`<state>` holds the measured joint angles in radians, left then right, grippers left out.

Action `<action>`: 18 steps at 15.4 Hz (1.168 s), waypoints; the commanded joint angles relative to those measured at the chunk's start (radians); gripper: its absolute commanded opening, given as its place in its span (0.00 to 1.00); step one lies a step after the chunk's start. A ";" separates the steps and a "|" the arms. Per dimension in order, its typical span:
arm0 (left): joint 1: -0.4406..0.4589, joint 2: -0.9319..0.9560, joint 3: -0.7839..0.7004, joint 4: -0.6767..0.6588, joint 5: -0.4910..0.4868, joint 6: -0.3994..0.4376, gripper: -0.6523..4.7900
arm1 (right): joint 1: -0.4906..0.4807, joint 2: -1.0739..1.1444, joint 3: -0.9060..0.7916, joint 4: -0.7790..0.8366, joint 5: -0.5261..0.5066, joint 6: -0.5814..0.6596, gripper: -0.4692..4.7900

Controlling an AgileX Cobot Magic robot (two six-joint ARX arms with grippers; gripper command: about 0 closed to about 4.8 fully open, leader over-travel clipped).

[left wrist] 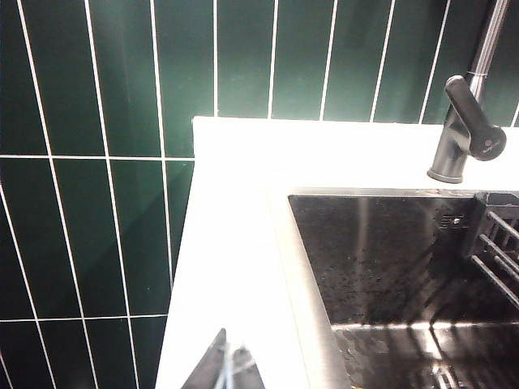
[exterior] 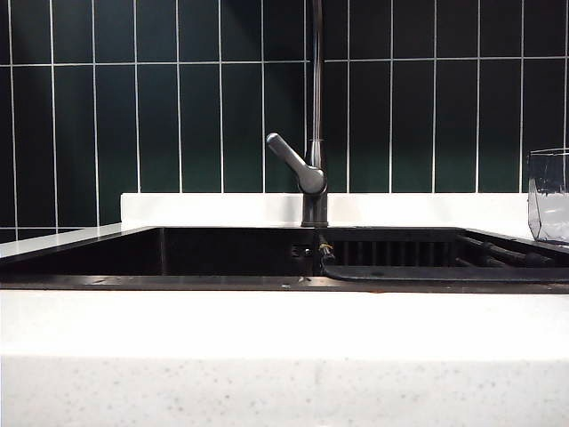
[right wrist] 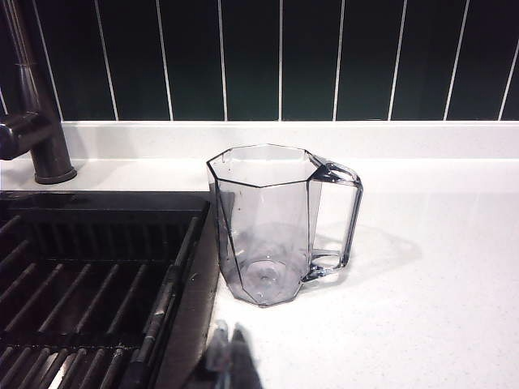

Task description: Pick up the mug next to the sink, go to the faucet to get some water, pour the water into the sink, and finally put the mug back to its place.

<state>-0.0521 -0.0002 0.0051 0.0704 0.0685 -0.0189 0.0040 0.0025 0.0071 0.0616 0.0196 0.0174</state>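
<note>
The mug (right wrist: 272, 223), clear faceted glass with a handle on its side, stands upright and empty on the white counter just beside the sink's rim; the exterior view shows only a slice of the mug (exterior: 548, 196) at its right edge. The faucet (exterior: 311, 169) rises behind the sink (exterior: 222, 253), its grey lever angled up to the left. My right gripper (right wrist: 229, 350) is shut, a short way in front of the mug and apart from it. My left gripper (left wrist: 228, 365) is shut over the counter left of the sink (left wrist: 389, 267). Neither gripper shows in the exterior view.
A ribbed black rack (right wrist: 81, 284) fills the right part of the sink beside the mug. Dark green tiles (exterior: 178, 98) form the wall behind a low white ledge (exterior: 213, 206). The white speckled counter (exterior: 284, 356) runs along the front.
</note>
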 commanded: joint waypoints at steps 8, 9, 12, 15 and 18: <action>0.001 0.000 0.002 0.014 0.004 0.000 0.11 | 0.001 0.000 -0.006 0.011 0.004 0.002 0.08; 0.001 0.000 0.002 0.022 0.012 -0.033 0.11 | 0.002 0.000 -0.006 0.021 0.003 0.011 0.08; 0.001 0.000 0.002 0.164 0.158 -0.297 0.19 | 0.001 0.000 -0.006 0.047 0.000 0.151 0.08; 0.001 0.003 0.023 0.254 0.293 -0.360 0.19 | 0.001 0.000 0.005 0.074 -0.022 0.167 0.08; 0.001 0.124 0.109 0.269 0.412 -0.348 0.19 | -0.001 0.004 0.081 0.073 -0.011 0.211 0.08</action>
<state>-0.0521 0.0792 0.0906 0.3153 0.4240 -0.3756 0.0036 0.0036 0.0689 0.1089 0.0013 0.2203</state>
